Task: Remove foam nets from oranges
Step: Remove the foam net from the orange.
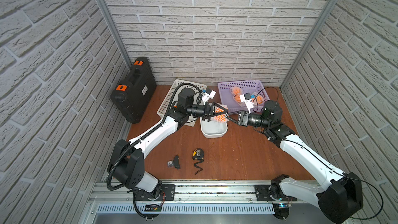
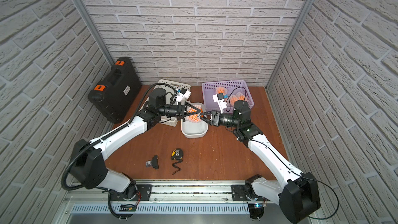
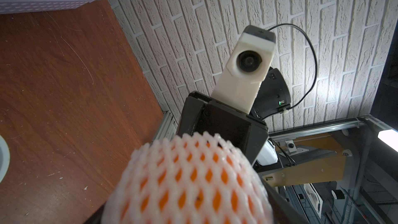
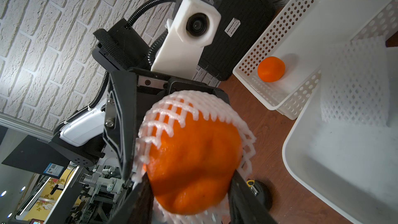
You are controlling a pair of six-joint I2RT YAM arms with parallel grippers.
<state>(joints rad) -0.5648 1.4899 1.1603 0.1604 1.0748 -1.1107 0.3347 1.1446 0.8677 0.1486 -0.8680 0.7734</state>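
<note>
An orange (image 1: 219, 115) (image 2: 193, 117) half wrapped in a foam net (image 3: 189, 179) hangs above the white tub, between both grippers. In the right wrist view its bare face (image 4: 193, 164) shows, with the net (image 4: 183, 102) bunched round the far half. My right gripper (image 1: 229, 118) (image 4: 190, 175) is shut on the orange, one finger on each side. My left gripper (image 1: 225, 115) (image 3: 187, 207) stands open, fingers spread wide around the netted end. One bare orange (image 4: 271, 69) lies in the white perforated basket. An empty foam net (image 4: 353, 87) lies in the tub.
The white tub (image 1: 213, 133) sits mid-table under the grippers. Behind it stand the white basket (image 1: 185, 82) and a purple basket (image 1: 237, 82) holding netted oranges (image 1: 235, 91). A black case (image 1: 133, 91) leans at the back left. A tape measure (image 1: 198, 154) and a small black part (image 1: 175, 162) lie in front.
</note>
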